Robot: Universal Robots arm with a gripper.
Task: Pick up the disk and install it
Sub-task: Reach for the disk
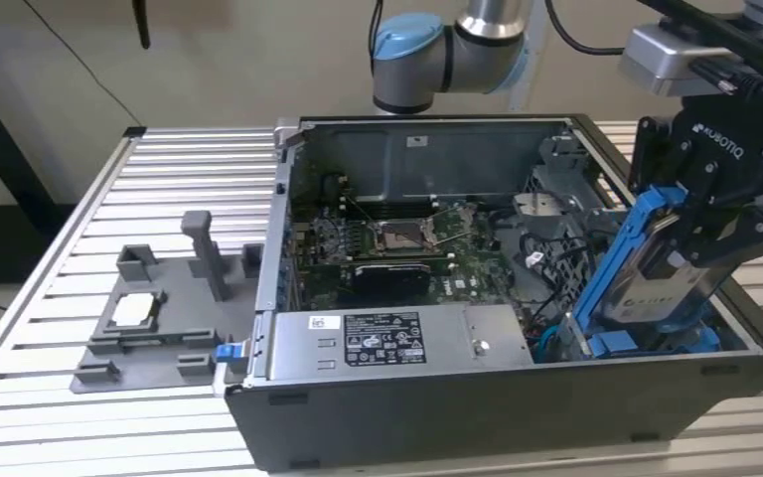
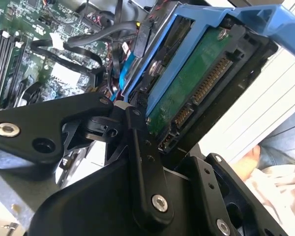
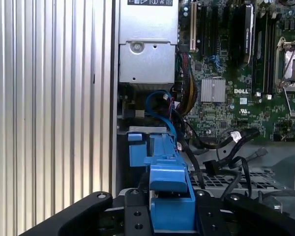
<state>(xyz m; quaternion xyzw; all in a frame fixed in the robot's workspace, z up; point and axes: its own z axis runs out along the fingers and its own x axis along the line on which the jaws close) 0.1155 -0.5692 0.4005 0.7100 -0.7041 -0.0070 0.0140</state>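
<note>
The disk [image 1: 650,288] is being held on edge and tilted over the corner of the computer case [image 1: 488,422] at the exterior view's right. Its blue carrier [image 1: 636,234] is framing the silver body, and the white label is facing the exterior camera. The lower end is dipping below the case's rim, just above some blue plastic pieces [image 1: 654,345] in the drive bay; whether it is touching them I cannot tell.

The gripper [image 1: 684,260] is clamping the disk from either side with its black fingers [image 2: 143,162]. In the second wrist view the disk is showing its green circuit board [image 2: 196,83] and connectors. In the first wrist view the carrier's blue edge is sitting between the finger links.

Inside the case, black cables [image 3: 226,147] are trailing beside the bay and the motherboard [image 1: 401,243] is lying flat on the floor. A long grey metal box [image 1: 381,343] with a sticker is running along the near wall.

The case is resting on a slatted metal table [image 1: 183,169]. Toward the exterior view's left of the case, a grey fixture [image 1: 150,343] is holding a small square silver chip [image 1: 136,310]. Beyond the disk in the second wrist view, what may be a person's hand [image 2: 248,162] is showing.
</note>
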